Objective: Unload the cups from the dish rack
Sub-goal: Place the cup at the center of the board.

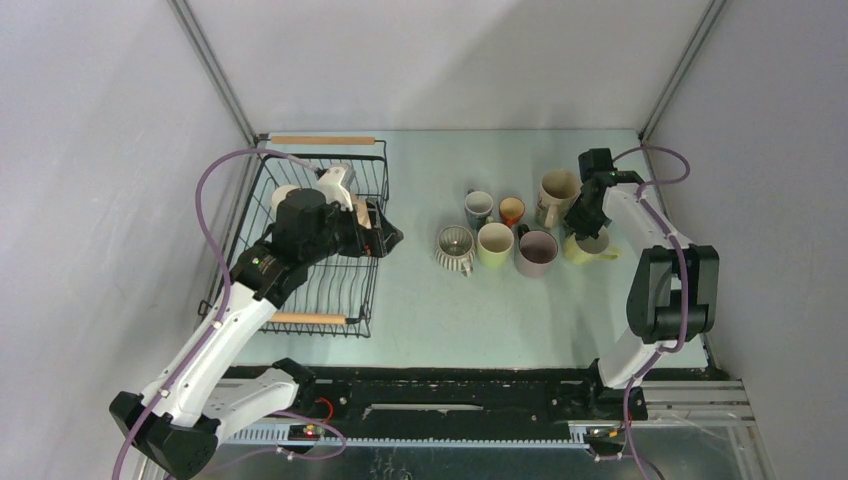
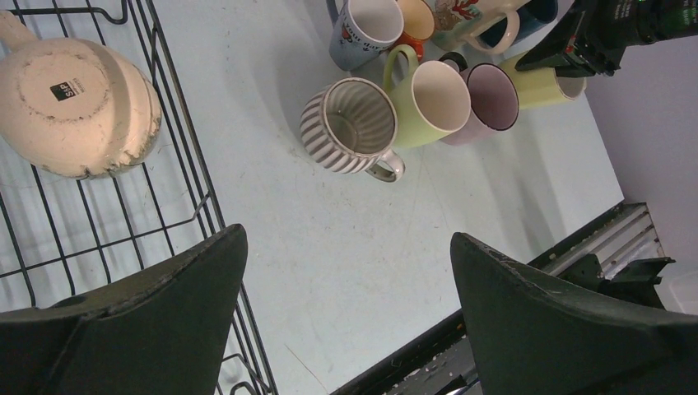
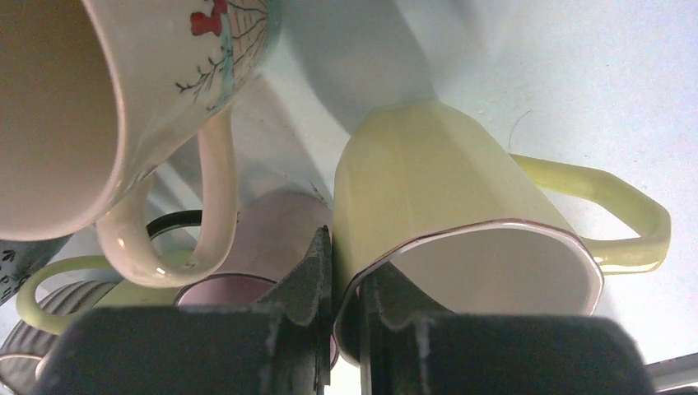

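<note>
At right centre of the top view, the right pincer is nipped almost shut on the rim of a pale yellow cup, which stands on the bench at the right end of a cluster of cups. Left pincer gapes fully open and empty over the dish rack edge. At upper left of its view an upturned cream cup lies in the rack, its black base label seemingly reading "SP".

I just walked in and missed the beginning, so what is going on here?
Two robot arms are unloading cups from a dish rack onto the table. The right gripper is shut on the rim of a pale yellow cup, at the right end of six other cups on the table. The left gripper hangs open over the rack's right edge; a cream cup lies bottom up inside.
</note>
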Action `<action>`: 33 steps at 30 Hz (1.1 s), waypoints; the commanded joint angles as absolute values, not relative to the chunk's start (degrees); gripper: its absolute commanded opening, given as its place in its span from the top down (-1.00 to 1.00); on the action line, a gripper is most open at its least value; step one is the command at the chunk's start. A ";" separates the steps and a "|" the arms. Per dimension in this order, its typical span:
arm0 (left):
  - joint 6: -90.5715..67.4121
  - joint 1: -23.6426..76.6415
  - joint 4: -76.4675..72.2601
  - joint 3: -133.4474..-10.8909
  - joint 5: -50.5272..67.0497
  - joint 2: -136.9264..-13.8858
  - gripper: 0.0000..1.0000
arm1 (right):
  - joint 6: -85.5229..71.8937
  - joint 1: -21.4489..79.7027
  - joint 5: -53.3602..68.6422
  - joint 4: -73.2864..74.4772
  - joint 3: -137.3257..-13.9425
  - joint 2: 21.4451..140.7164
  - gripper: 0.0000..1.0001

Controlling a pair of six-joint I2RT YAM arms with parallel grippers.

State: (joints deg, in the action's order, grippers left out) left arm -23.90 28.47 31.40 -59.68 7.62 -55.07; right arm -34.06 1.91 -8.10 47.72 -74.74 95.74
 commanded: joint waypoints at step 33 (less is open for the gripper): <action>-22.59 28.13 29.53 -57.64 6.86 -54.40 -1.00 | -35.68 4.80 -12.02 47.95 -79.94 97.75 0.34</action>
